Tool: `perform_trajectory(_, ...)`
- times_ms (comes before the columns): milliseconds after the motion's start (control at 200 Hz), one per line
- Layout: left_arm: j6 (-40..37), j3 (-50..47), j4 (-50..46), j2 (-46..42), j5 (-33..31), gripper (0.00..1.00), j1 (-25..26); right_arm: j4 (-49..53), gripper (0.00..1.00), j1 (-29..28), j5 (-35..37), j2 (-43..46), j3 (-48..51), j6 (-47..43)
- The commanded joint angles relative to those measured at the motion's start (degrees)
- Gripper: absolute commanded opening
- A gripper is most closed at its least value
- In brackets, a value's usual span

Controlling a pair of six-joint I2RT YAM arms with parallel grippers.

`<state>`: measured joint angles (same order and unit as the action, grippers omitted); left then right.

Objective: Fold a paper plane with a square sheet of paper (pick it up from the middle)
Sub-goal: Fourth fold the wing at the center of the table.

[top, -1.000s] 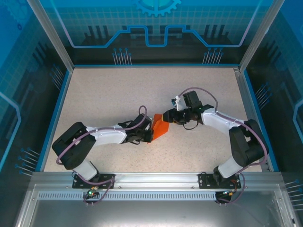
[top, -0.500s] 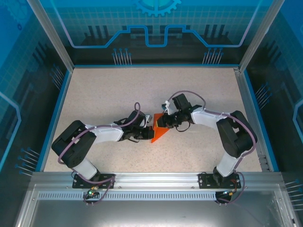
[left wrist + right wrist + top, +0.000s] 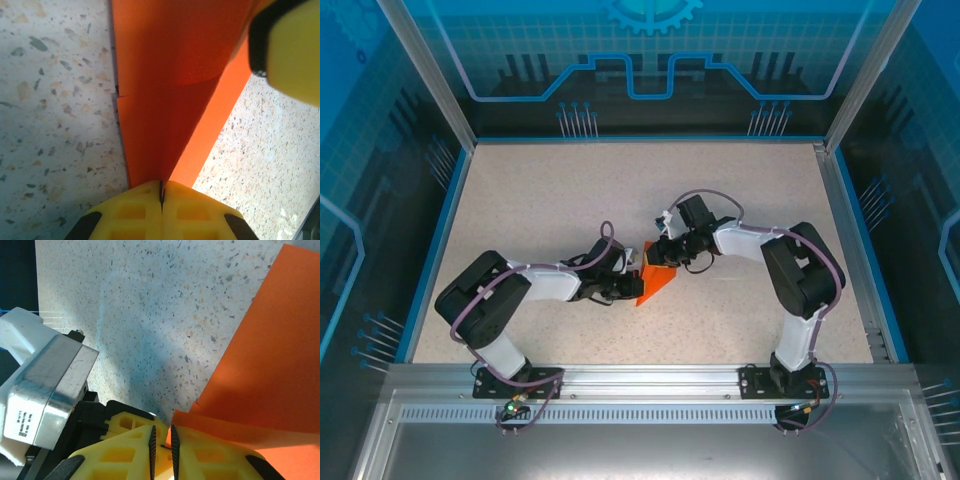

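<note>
As your right arm has tucked in over the last second, elbow drawn toward the centre, its entry changes. The right gripper [image 3: 658,258] now sits on the far end of the paper [image 3: 656,284]. Its jaws have gone from wider to a thin slit, closed on a folded corner, as the right wrist view shows.

Left gripper [image 3: 161,194]: unchanged. Pads fully together, pinching the paper's near edges where the layers meet at a crease.

Paper: orange, folded to a pointed shape, tip toward the near side. It lies mid-table between the two grippers and is held by both. It has shifted a little toward the left arm and looks narrower from above. Whether it rests on the top or hangs clear, you cannot tell.

Meaning for you, as a judgement: both ends look secured, so the next fold or a crease-tightening pull seems ready. The plane is far from finished.

Table [image 3: 540,200]: pale speckled top, blue border.

Room: clear walls [image 3: 650,60] printed with blue circuit lines. An aluminium rail [image 3: 650,385] along the near edge carries both bases.
</note>
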<state>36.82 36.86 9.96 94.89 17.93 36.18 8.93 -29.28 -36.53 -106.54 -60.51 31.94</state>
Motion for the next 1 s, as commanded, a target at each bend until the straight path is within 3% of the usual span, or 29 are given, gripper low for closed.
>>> perform_trajectory(0,2.29,-1.88,0.85,0.12,-0.08,0.0,-0.86,-0.23,0.19,-0.65,-1.85,-0.23,-1.47,0.36)
perform_trajectory(395,3.98,-2.85,3.98,2.0,0.56,0.0,-1.68,1.69,0.19,-0.48,-0.62,-4.53,-4.34,-0.56)
perform_trajectory(475,5.72,0.13,2.4,5.15,6.63,0.0,-4.49,2.63,0.19,0.04,-0.55,-4.81,-4.7,-1.03)
perform_trajectory(520,6.05,-0.27,2.96,4.2,5.58,0.0,-4.22,2.49,0.19,0.27,-0.66,-4.64,-4.87,-1.47)
perform_trajectory(995,2.75,0.22,-1.47,5.0,8.25,0.0,-4.45,3.51,0.2,1.5,1.23,-4.98,-4.85,-0.83)
